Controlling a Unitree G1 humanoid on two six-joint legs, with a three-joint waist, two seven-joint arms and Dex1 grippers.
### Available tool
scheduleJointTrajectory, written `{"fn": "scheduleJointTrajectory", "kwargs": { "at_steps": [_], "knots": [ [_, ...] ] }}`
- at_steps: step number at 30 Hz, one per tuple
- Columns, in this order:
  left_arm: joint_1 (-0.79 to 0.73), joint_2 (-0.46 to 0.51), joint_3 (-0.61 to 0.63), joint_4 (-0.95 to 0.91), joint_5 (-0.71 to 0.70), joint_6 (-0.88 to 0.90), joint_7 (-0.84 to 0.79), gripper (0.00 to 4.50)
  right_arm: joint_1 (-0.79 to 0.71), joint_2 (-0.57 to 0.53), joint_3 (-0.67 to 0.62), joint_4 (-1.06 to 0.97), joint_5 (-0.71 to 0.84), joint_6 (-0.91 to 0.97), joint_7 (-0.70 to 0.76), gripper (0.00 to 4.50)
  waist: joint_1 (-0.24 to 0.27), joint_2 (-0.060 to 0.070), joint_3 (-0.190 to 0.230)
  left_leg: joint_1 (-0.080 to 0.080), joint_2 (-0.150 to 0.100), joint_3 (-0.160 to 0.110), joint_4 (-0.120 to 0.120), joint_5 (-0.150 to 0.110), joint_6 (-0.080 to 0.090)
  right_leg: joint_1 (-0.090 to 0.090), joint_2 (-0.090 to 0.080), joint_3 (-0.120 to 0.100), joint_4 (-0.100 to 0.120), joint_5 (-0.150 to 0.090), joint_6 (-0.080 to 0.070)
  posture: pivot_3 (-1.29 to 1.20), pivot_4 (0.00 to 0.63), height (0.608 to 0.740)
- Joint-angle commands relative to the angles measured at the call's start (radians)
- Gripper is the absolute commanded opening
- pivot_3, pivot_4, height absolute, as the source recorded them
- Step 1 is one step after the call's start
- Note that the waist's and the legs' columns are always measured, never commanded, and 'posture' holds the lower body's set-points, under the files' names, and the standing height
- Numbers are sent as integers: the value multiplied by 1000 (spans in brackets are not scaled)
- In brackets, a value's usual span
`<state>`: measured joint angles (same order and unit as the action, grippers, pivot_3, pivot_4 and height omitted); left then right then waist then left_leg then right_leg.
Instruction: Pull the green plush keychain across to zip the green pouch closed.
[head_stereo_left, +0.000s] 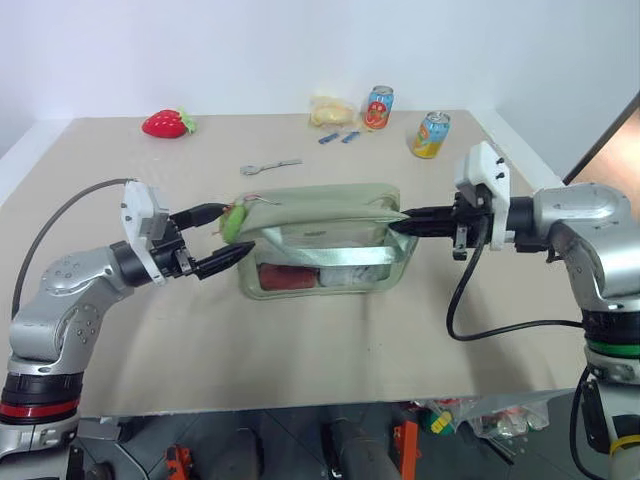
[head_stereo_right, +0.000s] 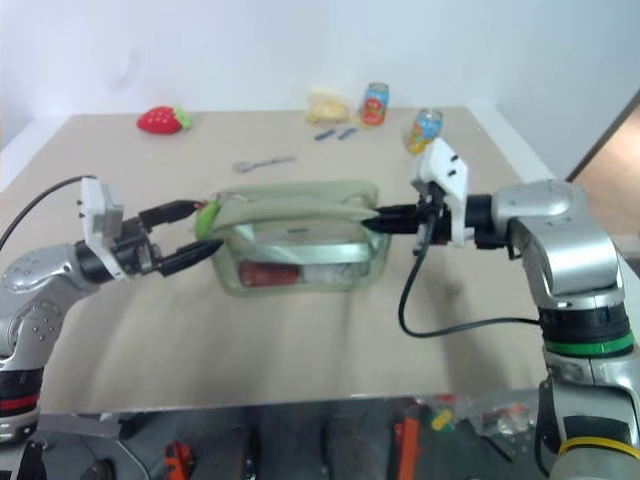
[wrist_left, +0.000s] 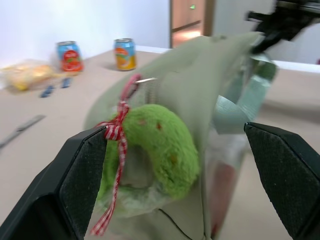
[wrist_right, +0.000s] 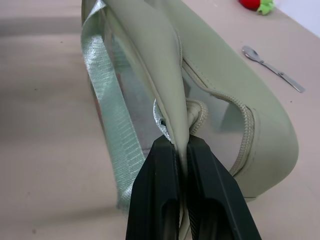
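The green pouch (head_stereo_left: 320, 235) sits mid-table, a pale sage bag with clear sides and a webbing strap. At its left end hangs the green plush keychain (wrist_left: 155, 150), a fuzzy green ball with a red-and-white string bow. My left gripper (head_stereo_left: 236, 231) is open, one finger on each side of the plush without closing on it. My right gripper (wrist_right: 172, 145) is shut on the fabric at the pouch's right end (head_stereo_left: 400, 222), lifting that end slightly. The zipper track (wrist_right: 240, 115) curves along the top edge.
A red plush strawberry (head_stereo_left: 168, 123) lies at the far left, a spoon (head_stereo_left: 270, 167) behind the pouch. Two drink cans (head_stereo_left: 378, 107) (head_stereo_left: 431, 134), a yellow packet (head_stereo_left: 332, 110) and small blue items (head_stereo_left: 338, 138) are at the back. Something red (head_stereo_left: 285, 277) shows inside the pouch.
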<state>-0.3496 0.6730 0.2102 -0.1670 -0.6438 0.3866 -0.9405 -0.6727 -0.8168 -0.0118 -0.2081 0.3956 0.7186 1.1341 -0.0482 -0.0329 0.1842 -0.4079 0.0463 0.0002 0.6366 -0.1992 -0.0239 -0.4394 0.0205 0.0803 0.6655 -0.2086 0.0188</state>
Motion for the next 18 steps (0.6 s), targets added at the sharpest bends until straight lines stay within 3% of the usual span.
{"fn": "scheduleJointTrajectory", "kwargs": {
  "at_steps": [1,11,18],
  "knots": [
    [10,7,45,-9,9,-19,27,4500,31,18,-46,-55,12,10,-85,18,-1,0,0,0,0,1,0,0,0,0,0,1,0,0,0,0,150,740],
    [126,-48,85,-134,-90,99,159,4500,143,86,-60,-104,6,-42,-246,18,-2,-2,-1,1,0,2,1,0,0,1,0,2,0,1,2,0,150,740],
    [80,-96,73,-147,-152,154,213,4500,151,96,-44,-118,9,-59,-275,18,-2,-2,-1,2,0,2,2,1,0,2,0,2,0,1,1,0,150,740]
  ]
}}
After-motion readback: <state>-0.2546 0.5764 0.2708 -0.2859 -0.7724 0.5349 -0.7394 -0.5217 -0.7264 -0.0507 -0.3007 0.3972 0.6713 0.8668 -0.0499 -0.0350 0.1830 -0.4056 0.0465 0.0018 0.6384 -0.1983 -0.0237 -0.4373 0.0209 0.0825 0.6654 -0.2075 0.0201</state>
